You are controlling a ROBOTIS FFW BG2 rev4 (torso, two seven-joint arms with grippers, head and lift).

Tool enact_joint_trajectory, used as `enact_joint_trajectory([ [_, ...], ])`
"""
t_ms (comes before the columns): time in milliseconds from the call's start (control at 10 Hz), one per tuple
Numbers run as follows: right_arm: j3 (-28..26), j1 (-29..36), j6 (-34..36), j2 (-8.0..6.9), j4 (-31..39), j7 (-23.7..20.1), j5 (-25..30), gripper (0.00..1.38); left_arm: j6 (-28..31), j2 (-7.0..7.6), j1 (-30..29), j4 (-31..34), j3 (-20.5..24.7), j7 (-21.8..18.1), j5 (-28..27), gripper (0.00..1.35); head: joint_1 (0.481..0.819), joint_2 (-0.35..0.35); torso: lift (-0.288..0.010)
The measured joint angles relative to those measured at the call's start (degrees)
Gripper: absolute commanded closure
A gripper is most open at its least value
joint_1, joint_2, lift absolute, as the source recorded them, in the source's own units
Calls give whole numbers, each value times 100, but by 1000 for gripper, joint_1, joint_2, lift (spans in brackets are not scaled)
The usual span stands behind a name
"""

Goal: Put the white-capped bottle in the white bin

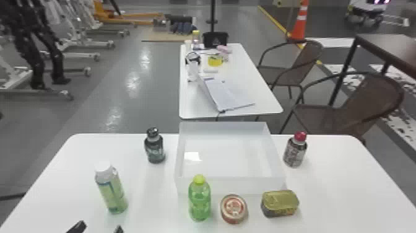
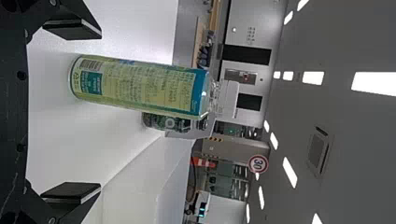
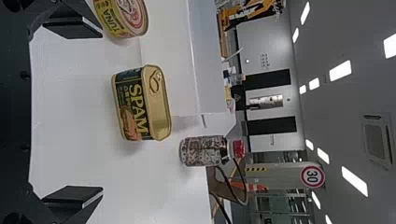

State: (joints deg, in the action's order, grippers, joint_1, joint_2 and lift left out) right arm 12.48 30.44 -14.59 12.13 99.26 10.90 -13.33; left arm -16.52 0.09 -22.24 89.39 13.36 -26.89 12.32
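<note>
On the left side of the white table [image 1: 334, 176], the white-capped bottle [image 1: 110, 190] stands upright, outside the white bin [image 1: 244, 186]. It is to the left of the bin and nearer the robot, apart from the bin wall. Its label is pale green with blue trim.

The left gripper [image 1: 99, 225] is at the near edge of the head view, just short of the bottle. Its 2 black fingers are set wide. In the left wrist view, the bottle lies across the space between those 2 fingers, closer to 1 of them, with a visible gap to each.

The right gripper [image 3: 102, 112] is seen in the right wrist view, its 2 fingers likewise wide apart, above the right part of the table.

5 other items are recorded on the table. A dark bottle [image 1: 154, 148] stands left of the bin, beyond the white-capped bottle. A green bottle [image 1: 200, 198] stands upright just in front of the bin. Beside it, to the right, is a round tin [image 1: 234, 208], followed by a rectangular can [image 1: 279, 203] near the bin's front right corner. A red-capped bottle [image 1: 295, 151] stands upright right of the bin. Beyond, an open notebook [image 1: 232, 94] lies on a farther table [image 1: 260, 93].
</note>
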Motion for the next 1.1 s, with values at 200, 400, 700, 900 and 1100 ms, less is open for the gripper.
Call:
enact_joint_trajectory([
  [200, 0, -2, 0, -7, -6, 0, -11, 110, 21, 0, 0, -1, 0, 0, 2, 150, 549, 0, -100],
  [400, 0, -3, 0, -9, -12, -1, -13, 110, 48, 0, 16, -7, 3, 0, -7, 150, 549, 0, -100],
  [700, 0, -3, 0, -21, -17, 0, -21, 111, 105, 0, 147, -80, 46, 0, -78, 150, 549, 0, -100],
  [900, 0, -11, 0, -29, -29, -5, -29, 110, 102, 0, 351, -248, 11, 0, -125, 150, 549, 0, -100],
  [1100, 0, -18, 0, -42, -38, -8, -30, 110, 95, 0, 631, -496, 23, 0, -243, 150, 549, 0, -100],
])
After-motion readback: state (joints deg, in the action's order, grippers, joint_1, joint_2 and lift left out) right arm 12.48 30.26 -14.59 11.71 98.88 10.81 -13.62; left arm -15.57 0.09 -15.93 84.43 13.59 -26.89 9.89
